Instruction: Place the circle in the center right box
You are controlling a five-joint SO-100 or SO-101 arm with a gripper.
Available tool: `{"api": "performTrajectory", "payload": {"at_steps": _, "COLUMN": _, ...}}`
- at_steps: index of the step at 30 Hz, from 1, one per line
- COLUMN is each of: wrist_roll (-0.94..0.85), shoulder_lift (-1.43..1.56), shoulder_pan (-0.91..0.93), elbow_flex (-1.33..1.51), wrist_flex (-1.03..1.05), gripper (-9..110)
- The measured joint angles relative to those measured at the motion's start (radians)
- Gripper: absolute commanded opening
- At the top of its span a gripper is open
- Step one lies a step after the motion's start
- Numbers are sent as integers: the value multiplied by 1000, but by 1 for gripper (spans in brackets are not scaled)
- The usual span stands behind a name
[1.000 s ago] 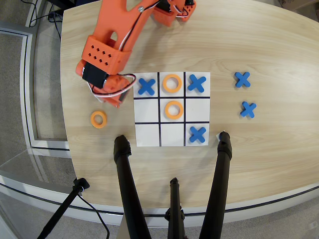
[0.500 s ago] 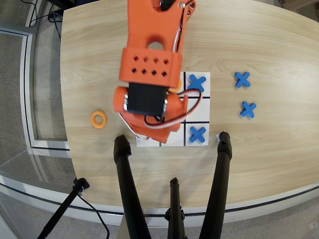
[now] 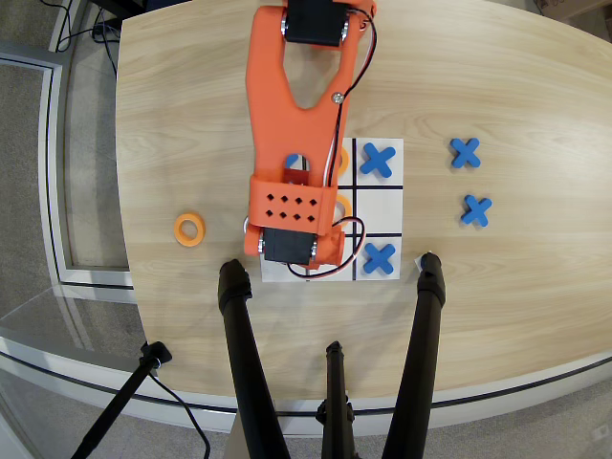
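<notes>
My orange arm (image 3: 292,115) reaches from the top edge down over the white tic-tac-toe board (image 3: 382,210) and covers its left and middle columns. The gripper's fingers are hidden under the arm's wrist block (image 3: 292,206), so I cannot tell whether they are open or hold anything. An orange ring (image 3: 188,229) lies on the table left of the board. Parts of two more orange rings peek out from under the arm, one in the top row (image 3: 342,159) and one in the middle row (image 3: 338,202). The middle cell of the right column is bare.
Blue crosses lie in the board's right column, at the top (image 3: 377,161) and the bottom (image 3: 380,257). Two more blue crosses (image 3: 466,153) (image 3: 475,209) lie on the wooden table right of the board. Black tripod legs (image 3: 244,363) (image 3: 421,354) stand at the near edge.
</notes>
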Motion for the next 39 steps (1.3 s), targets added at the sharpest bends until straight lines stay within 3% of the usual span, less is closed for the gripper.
{"api": "performTrajectory", "payload": {"at_steps": 39, "wrist_roll": 6, "shoulder_lift": -81, "shoulder_pan": 41, "elbow_flex": 21, "wrist_flex": -29, "gripper": 4}}
